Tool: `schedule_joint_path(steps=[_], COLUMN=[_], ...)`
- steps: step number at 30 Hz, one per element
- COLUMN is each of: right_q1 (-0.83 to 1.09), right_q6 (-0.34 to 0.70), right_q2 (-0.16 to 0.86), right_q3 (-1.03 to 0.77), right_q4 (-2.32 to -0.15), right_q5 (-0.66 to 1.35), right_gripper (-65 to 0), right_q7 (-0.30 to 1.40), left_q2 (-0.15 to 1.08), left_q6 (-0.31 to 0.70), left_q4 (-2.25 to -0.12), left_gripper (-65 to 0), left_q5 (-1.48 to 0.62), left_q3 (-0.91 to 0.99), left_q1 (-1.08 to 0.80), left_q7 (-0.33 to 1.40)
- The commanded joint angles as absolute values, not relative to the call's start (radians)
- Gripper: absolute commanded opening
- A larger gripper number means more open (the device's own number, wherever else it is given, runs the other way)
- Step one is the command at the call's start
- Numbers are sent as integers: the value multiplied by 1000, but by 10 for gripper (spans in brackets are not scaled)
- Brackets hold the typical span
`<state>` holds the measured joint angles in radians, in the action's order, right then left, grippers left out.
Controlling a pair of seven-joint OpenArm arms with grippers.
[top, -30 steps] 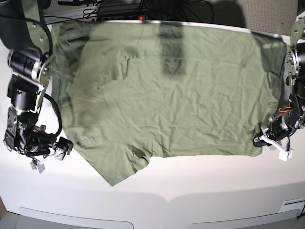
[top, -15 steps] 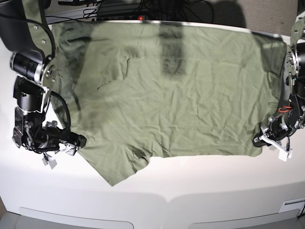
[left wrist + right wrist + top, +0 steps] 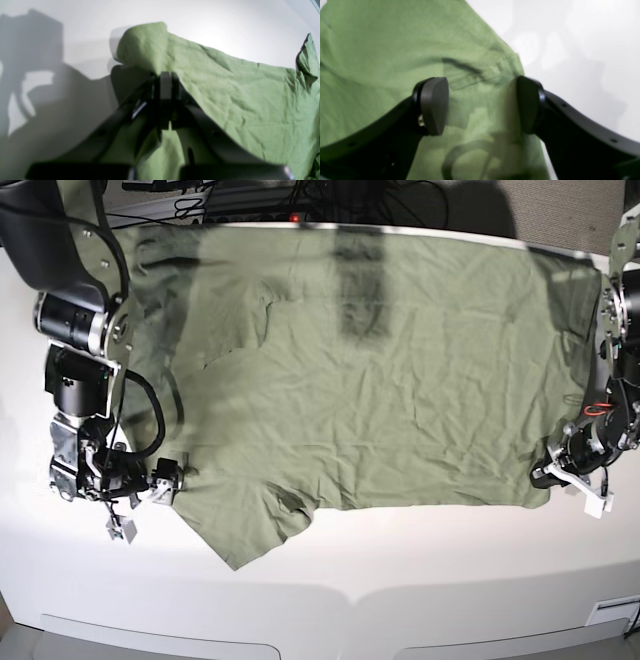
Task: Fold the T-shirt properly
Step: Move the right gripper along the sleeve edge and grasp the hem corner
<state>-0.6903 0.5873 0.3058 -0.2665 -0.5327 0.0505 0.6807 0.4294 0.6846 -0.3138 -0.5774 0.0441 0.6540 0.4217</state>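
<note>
White and glossy, the surface (image 3: pixel 420 580) carries the wrinkled green T-shirt (image 3: pixel 380 370) spread flat; cables (image 3: pixel 250 195) trail behind. Left fingers (image 3: pixel 166 82) pinch its hem corner; right fingers (image 3: pixel 433 105) stand released over a sleeve edge.

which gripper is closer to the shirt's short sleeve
Right. The right gripper has open jaws over the sleeve hem; the left gripper grips the T-shirt at the far bottom corner.
</note>
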Motion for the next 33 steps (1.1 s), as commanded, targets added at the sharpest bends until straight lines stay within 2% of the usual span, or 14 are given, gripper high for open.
schedule_joint_path(steps=[1,7,13,19,25,33], right_q1=[-729,-734,-736,-736,-717,-711], right_q6=[587,524,516,517,469,469], right_q2=[323,333,332,333,349,355], right_q3=[-244,-137,-137,-137,-137,-137], right_q4=[-548,-548,-597,-699,-695,-686], right_q5=[28,-1,4,43,-1,7], right_gripper=[-224,-224,-224,-224,-224,-225], right_q7=[672,668,644,692,689,720], left_q2=[444,443,444,443,443,443], left_q6=[698,698,698,698,698,698], left_q4=[-327,-327,-327,-327,-327,-327], left_gripper=[-650,-650,-650,-650,-650,-650], left_q5=[-596,-596,-596,-596,-596,-596], left_q3=[46,46,46,46,46,46], left_q1=[684,684,684,684,684,682], left_q7=[402,402,402,394,395,395])
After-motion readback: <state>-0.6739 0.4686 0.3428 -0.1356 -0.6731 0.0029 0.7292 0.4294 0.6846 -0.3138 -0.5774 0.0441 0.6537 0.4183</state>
